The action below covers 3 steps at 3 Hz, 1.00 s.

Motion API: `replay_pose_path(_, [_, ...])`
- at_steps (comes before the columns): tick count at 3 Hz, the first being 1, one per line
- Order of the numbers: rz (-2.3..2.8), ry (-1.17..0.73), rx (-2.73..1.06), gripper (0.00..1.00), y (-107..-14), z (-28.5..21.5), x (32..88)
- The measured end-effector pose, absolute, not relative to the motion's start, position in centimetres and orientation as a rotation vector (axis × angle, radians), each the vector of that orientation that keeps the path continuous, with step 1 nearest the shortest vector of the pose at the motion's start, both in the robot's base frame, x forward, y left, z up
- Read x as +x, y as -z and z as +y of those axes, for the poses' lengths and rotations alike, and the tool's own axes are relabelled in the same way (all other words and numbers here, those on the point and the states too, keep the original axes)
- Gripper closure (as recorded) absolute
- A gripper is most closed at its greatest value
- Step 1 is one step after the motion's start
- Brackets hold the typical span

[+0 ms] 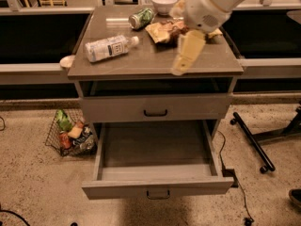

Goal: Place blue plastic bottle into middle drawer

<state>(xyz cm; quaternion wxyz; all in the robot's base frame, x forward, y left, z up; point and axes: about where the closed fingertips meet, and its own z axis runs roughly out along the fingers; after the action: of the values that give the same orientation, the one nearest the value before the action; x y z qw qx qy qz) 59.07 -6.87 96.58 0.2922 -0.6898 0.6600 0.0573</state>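
Note:
The blue plastic bottle point(110, 47), clear-whitish with a white label and white cap, lies on its side on the left part of the cabinet top point(141, 65). The middle drawer point(157, 185) is pulled wide open below, and nothing lies inside it. My gripper point(180, 66) hangs from the white arm point(207, 6) that reaches in from the upper right. It is above the right middle of the cabinet top, well to the right of the bottle and apart from it.
A green can point(141, 18), a white bowl point(164, 3) and snack bags point(162, 30) sit at the back of the top. The shut drawer with a black handle point(155, 112) is above the open one. A wire basket point(70, 133) stands left on the floor, a black wheeled stand point(254, 142) to the right.

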Motion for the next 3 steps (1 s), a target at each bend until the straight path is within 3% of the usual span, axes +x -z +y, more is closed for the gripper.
replay_pose_path(1, [1.660, -0.297, -1.794, 0.00, -95.4, -1.8, 61.8])
replay_pose_path(3, [1.618, -0.302, -1.767, 0.00, -95.0, -1.0, 64.6])
